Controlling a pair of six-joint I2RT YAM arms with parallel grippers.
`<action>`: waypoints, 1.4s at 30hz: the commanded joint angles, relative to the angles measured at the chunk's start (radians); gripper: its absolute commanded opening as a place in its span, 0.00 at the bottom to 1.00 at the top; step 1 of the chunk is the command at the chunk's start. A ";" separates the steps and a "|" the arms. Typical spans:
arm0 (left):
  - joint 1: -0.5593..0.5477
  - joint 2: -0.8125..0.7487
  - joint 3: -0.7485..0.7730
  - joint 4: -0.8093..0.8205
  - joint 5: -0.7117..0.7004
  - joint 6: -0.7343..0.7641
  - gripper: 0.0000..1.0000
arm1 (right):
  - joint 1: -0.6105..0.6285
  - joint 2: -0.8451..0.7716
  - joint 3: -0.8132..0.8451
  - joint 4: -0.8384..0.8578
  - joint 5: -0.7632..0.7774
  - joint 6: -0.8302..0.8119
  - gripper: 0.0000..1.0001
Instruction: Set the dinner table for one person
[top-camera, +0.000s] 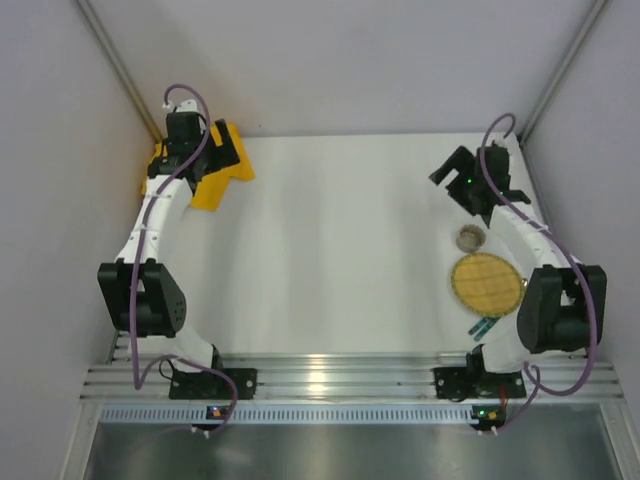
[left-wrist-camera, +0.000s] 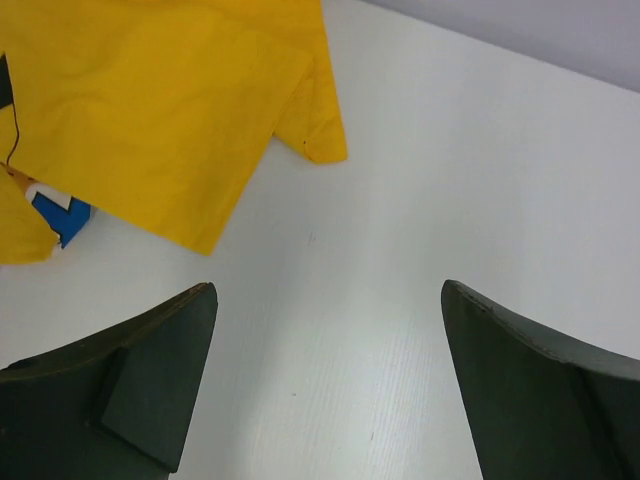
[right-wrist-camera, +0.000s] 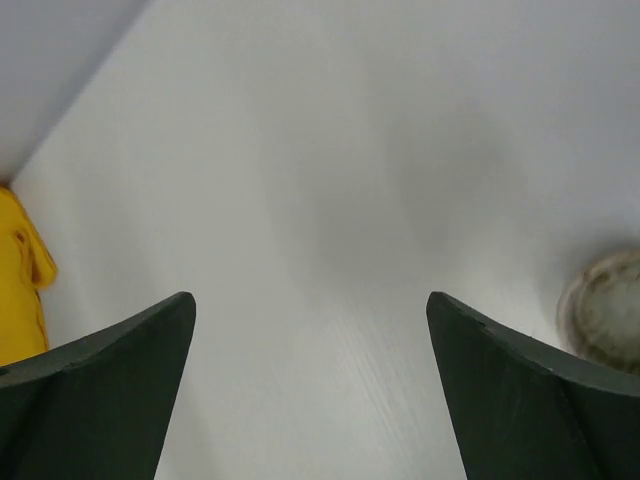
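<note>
Well, at the far left corner a yellow mat (top-camera: 212, 190) lies crumpled and folded over on the white surface (top-camera: 340, 250), which fills the whole workspace and is bare through its middle. The left pincer (left-wrist-camera: 325, 375) hangs just beside the mat with its jaws spread wide and nothing between them. In the left wrist view the cloth sits up and to the left of the fingers, its folded edge running slantwise away from them. This arm is far the nearer to the mat, so pulling it out to the middle looks like the left arm's job; the right one is well apart from it.

Across on the right, the right pincer (right-wrist-camera: 310, 385) is also wide and empty, above bare surface. A small cup (top-camera: 471, 238) sits just nearer the base than it, then a round yellow plate (top-camera: 486, 283), then a teal piece (top-camera: 485, 327) too small to make out
</note>
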 joint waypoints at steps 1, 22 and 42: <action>0.006 0.017 0.000 -0.025 0.002 -0.018 0.99 | 0.094 -0.080 -0.055 -0.160 -0.100 0.096 1.00; 0.161 0.454 0.038 -0.022 0.027 0.003 0.98 | 0.292 -0.325 -0.272 -0.341 -0.134 0.058 1.00; 0.183 0.723 0.261 -0.074 0.114 0.002 0.11 | 0.291 -0.179 -0.164 -0.382 -0.106 0.013 1.00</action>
